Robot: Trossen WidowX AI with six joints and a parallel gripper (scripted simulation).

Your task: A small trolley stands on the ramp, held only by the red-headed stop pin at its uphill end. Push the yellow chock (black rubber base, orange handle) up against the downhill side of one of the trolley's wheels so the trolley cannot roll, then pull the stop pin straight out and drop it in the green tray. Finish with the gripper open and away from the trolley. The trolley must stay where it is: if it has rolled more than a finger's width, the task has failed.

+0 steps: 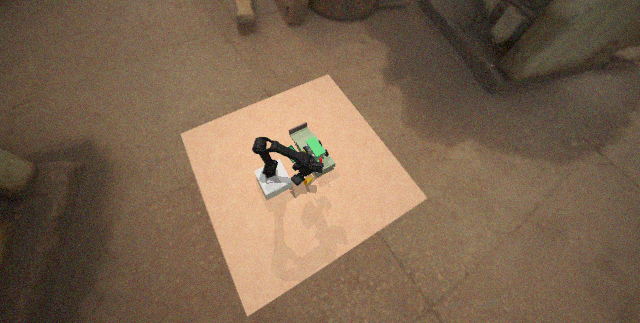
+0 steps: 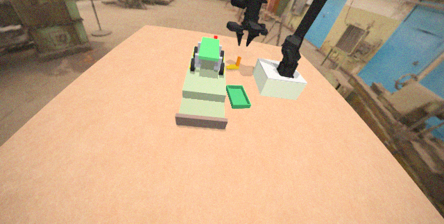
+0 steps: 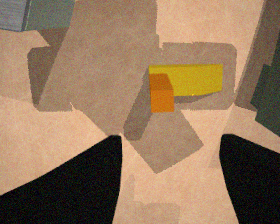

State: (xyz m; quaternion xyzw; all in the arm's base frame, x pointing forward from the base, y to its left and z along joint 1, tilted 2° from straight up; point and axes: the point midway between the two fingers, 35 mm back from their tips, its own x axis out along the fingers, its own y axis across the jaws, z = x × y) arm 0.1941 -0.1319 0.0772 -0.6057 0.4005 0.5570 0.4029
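The trolley (image 1: 316, 147) (image 2: 209, 48), with a green top and black wheels, stands on the pale green ramp (image 1: 302, 136) (image 2: 204, 87). The red pin head (image 1: 320, 160) (image 2: 216, 37) shows at its uphill end; the pin's shaft is hidden. The chock's yellow part (image 1: 308, 181) (image 2: 232, 67) (image 3: 198, 79) lies on the table beside the ramp, with its orange handle (image 2: 238, 61) (image 3: 162, 100) upright. The green tray (image 2: 247, 100) sits beside the ramp; no pin shows in it. My gripper (image 2: 243, 45) (image 3: 172, 145) is partly open and empty, above the chock, pointing down.
The arm's white base block (image 1: 275, 189) (image 2: 281, 89) stands on the tray's side of the ramp, beyond the tray and chock. A dark end stop (image 1: 298, 128) (image 2: 201, 121) crosses the ramp's low end. The ramp's dark side shows at the right edge of the wrist view.
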